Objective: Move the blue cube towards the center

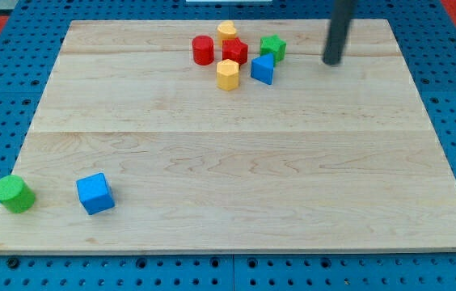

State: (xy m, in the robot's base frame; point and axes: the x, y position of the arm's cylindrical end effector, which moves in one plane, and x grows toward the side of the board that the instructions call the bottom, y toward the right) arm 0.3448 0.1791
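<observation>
Blue cube (95,194) lying near the wooden board's (236,162) bottom-left corner, just beside a green cylinder (13,194) at the left edge. My tip (331,61) down near the view's top right, well apart from the cube. No claw fitted: plain rod, nothing held. Clustered at top centre: red cylinder (203,50), red star-shaped block (234,52), two yellow blocks (227,74) (227,31), green block (273,47), blue wedge (263,69).

High oblique view over board (236,162)
</observation>
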